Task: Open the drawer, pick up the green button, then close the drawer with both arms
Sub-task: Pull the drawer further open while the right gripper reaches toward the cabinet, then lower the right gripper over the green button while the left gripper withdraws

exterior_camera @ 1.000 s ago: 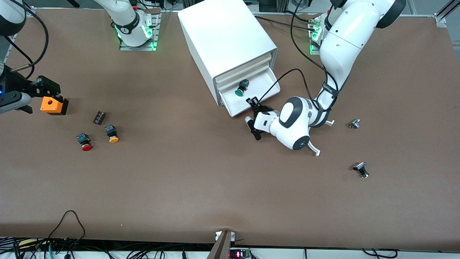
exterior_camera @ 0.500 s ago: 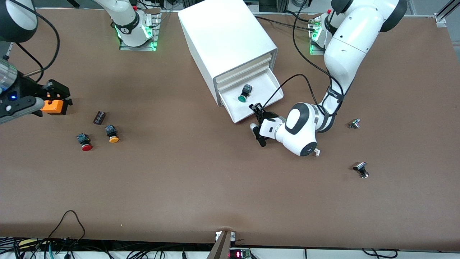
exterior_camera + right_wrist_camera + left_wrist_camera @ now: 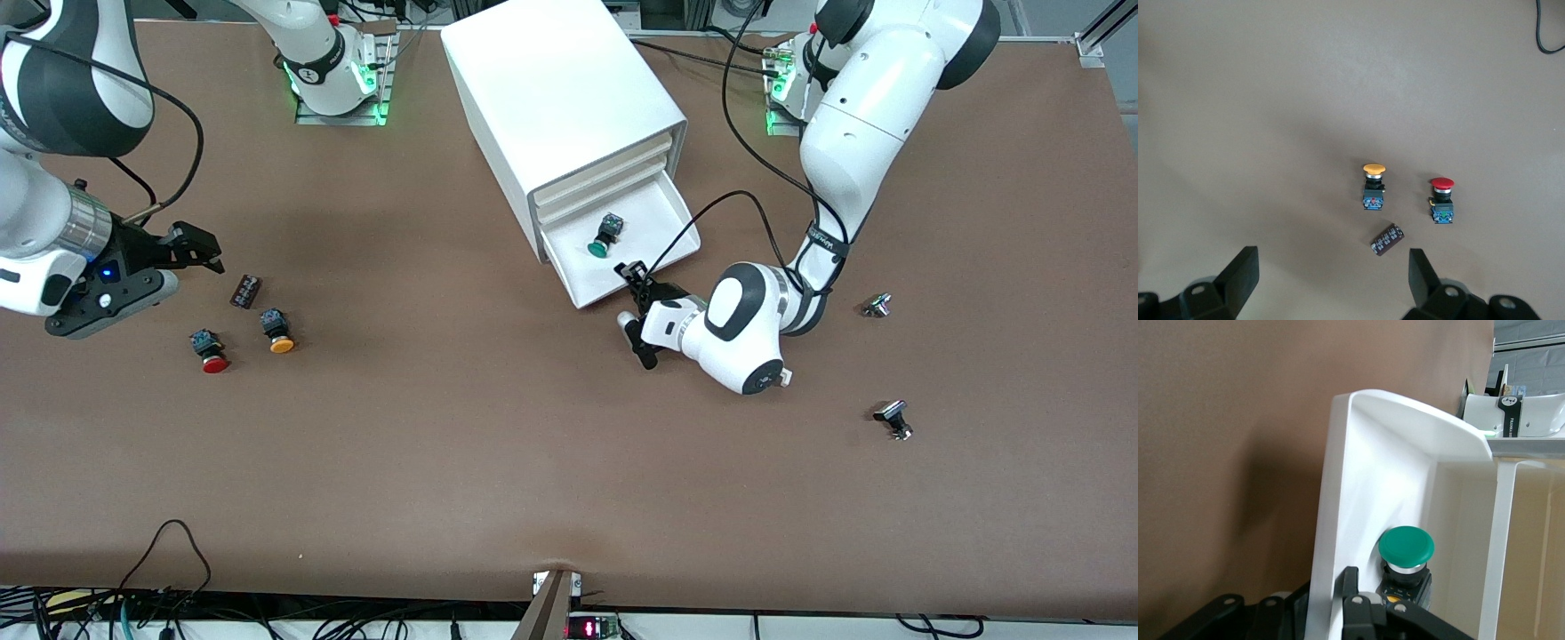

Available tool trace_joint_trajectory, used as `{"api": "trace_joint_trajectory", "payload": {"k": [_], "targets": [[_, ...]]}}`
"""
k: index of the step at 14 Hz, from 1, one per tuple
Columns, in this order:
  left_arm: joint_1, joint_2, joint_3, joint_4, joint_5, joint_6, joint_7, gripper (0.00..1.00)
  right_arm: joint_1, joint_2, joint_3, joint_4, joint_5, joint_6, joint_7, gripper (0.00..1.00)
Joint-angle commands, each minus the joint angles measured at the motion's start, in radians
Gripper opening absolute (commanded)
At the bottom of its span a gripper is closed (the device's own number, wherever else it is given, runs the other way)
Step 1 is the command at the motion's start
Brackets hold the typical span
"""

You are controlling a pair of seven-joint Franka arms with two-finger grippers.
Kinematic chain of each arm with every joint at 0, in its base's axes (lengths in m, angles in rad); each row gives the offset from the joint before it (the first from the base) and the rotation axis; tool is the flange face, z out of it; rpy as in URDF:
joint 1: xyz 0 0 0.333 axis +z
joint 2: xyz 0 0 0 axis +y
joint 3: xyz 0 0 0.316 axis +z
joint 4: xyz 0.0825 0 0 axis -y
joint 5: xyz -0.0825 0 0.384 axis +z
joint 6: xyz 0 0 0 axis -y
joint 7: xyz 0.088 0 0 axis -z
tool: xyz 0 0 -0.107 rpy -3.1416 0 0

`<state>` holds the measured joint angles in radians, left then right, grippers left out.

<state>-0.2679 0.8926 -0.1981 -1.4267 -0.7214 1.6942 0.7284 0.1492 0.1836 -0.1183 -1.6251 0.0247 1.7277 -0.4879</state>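
The white cabinet (image 3: 560,89) stands at the robots' edge of the table, mid-table. Its lowest drawer (image 3: 660,206) is pulled out toward the front camera. The green-capped button (image 3: 602,240) lies on its side inside it, on the drawer floor. My left gripper (image 3: 633,274) is shut on the drawer's front wall. In the left wrist view the wall (image 3: 1358,487) runs between the left gripper's (image 3: 1328,588) fingers, and the button (image 3: 1406,547) lies just inside. My right gripper (image 3: 191,245) hangs open and empty over the table near the right arm's end.
A red-capped button (image 3: 211,351), a yellow-orange-capped button (image 3: 277,332) and a dark cylinder (image 3: 246,291) lie below the right gripper (image 3: 1331,280). Two small metal parts (image 3: 877,305) (image 3: 893,420) lie toward the left arm's end.
The left gripper drew the drawer a little farther out, and the button shifted with it. The right arm swung toward the table's middle and now hides the orange box.
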Motion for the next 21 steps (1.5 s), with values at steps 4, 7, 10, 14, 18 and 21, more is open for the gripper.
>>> {"api": "trace_joint_trajectory", "payload": {"k": [4,7,10,14,18,21], "targets": [[-0.013,0.086,0.045,0.106,0.046,0.116,-0.029,0.00,0.059,0.022,-0.001,0.062,0.079,-0.019,0.070,0.99],[-0.004,0.083,0.048,0.106,0.048,0.116,-0.029,0.19,0.111,0.040,-0.001,0.067,0.133,-0.013,0.168,0.99],[-0.004,0.065,0.052,0.106,0.050,0.111,-0.062,0.87,0.162,0.072,-0.001,0.097,0.155,-0.008,0.310,0.99],[-0.002,0.029,0.063,0.111,0.092,0.082,-0.142,0.99,0.234,0.099,-0.001,0.117,0.155,-0.007,0.451,0.99],[-0.002,-0.017,0.104,0.112,0.097,-0.005,-0.170,0.99,0.288,0.120,-0.001,0.136,0.155,-0.004,0.577,0.99],[0.012,-0.052,0.111,0.111,0.128,-0.044,-0.193,0.99,0.343,0.131,-0.001,0.136,0.153,0.007,0.676,0.99]]}}
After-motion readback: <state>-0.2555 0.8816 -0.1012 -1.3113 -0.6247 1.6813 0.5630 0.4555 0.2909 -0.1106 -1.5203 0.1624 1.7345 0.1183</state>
